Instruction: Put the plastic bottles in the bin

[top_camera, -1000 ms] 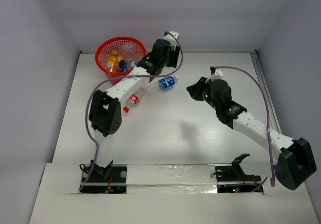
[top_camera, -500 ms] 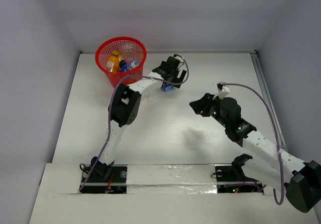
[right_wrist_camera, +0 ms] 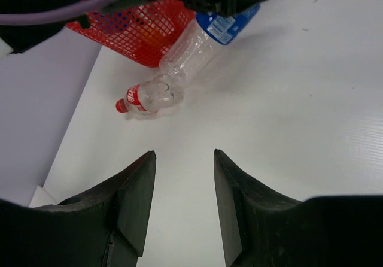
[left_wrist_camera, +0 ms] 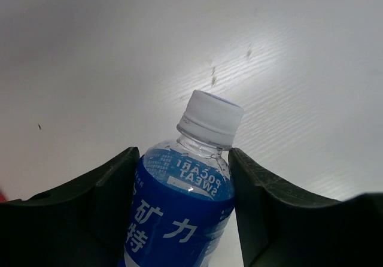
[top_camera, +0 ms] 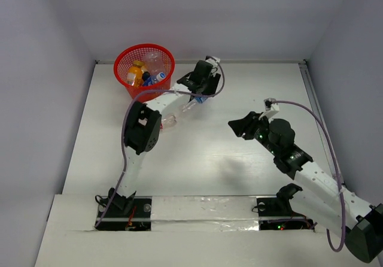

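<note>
Our left pincer point(left_wrist_camera: 184, 162) squeezes the Pocari Sweat bottle point(left_wrist_camera: 179, 219) for the red bin point(top_camera: 121, 63); our right pincer point(right_wrist_camera: 181, 159) is part open.

- Top: high, near side, looking down on whole counter point(top_camera: 239, 99).
- Left wrist: close on blue-labelled bottle point(left_wrist_camera: 179, 213).
- Right wrist: low, faces far-left; shares that bottle and bin point(right_wrist_camera: 155, 27) with top.

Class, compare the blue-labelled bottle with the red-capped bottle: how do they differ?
The blue-labelled bottle has a white cap; the red-capped bottle has a red label. The blue-labelled bottle is held by the left gripper; the red-capped bottle lies free on the table. The blue-labelled bottle looks larger than the red-capped bottle. Both are clear plastic and outside the bin.
</note>
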{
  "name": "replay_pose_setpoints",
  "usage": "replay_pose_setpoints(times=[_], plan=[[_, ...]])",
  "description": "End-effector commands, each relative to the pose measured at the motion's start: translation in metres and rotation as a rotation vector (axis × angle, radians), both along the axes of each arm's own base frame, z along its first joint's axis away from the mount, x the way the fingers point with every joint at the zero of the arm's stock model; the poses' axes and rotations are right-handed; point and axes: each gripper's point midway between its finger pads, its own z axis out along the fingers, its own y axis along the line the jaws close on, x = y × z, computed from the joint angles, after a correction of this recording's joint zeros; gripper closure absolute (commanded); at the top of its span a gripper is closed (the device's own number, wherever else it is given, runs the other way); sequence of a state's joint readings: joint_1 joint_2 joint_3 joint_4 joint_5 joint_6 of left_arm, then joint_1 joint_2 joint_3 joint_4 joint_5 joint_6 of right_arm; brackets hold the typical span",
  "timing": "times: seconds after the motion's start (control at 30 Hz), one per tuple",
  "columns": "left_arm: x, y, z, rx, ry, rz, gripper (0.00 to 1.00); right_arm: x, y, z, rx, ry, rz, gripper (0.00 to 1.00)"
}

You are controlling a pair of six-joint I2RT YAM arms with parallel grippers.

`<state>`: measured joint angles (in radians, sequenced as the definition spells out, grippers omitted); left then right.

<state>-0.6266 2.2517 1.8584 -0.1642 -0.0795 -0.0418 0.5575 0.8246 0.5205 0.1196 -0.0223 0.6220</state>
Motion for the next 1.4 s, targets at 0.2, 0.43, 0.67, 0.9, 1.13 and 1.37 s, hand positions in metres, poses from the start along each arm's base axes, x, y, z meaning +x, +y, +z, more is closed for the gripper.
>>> replay_pose_setpoints(times=[0.2,0.43,0.67,0.9,1.13,1.37], plan=[[-0.025,0.009,0.327,-0.524,-0.517,-0.039,0.66,0.000,-0.001,0.025,0.007,-0.069,0.005,0.51],[0.005,0.174,0.403,-0.547,-0.700,0.314,0.64,-0.003,0.008,0.021,0.032,-0.070,0.049,0.51],[0.040,0.271,0.365,-0.490,-0.714,0.537,0.63,-0.004,0.011,0.023,0.030,-0.081,0.071,0.51],[0.056,0.277,0.287,-0.410,-0.624,0.561,0.60,-0.003,0.018,0.027,0.046,-0.090,0.089,0.51],[0.048,0.273,0.209,-0.459,-0.575,0.575,0.55,-0.003,0.041,0.034,0.068,-0.091,0.135,0.51],[0.050,0.273,0.196,-0.454,-0.543,0.583,0.27,0.005,0.092,0.047,0.019,-0.097,0.201,0.48]])
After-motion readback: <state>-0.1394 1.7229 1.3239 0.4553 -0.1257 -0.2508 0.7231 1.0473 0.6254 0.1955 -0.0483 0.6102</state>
